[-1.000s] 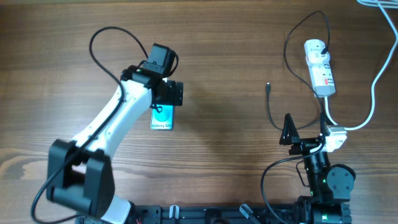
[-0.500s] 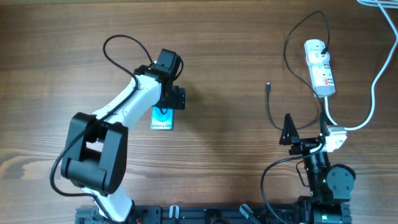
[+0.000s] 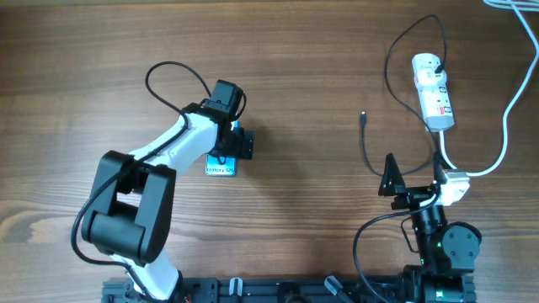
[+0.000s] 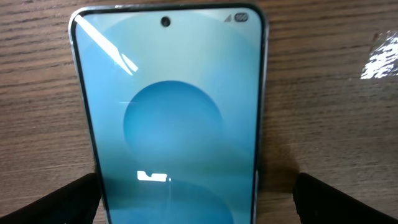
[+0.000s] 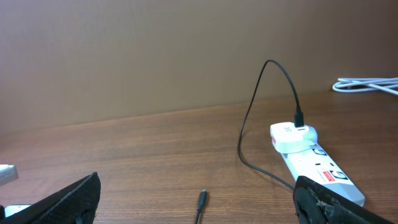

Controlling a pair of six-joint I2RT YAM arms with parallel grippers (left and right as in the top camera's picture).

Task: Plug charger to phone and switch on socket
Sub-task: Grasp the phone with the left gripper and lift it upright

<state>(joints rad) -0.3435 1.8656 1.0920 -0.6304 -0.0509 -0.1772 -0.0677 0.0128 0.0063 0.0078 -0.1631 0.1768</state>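
The phone lies flat on the table at the left, turquoise screen up; it fills the left wrist view. My left gripper is open and low over it, one finger on each side, with a gap at the right finger. The charger is a thin black cable with its plug tip loose on the wood, also in the right wrist view. The white socket lies at the far right with a plug fitted. My right gripper is open and empty, near the table's front.
A thick white lead runs from the socket toward the right edge and back. The thin black cable loops above and left of the socket. Bare wood lies between the phone and the cable tip.
My left arm has swung and its gripper has moved down and slightly right over the phone. The right arm, cable and socket have not moved.
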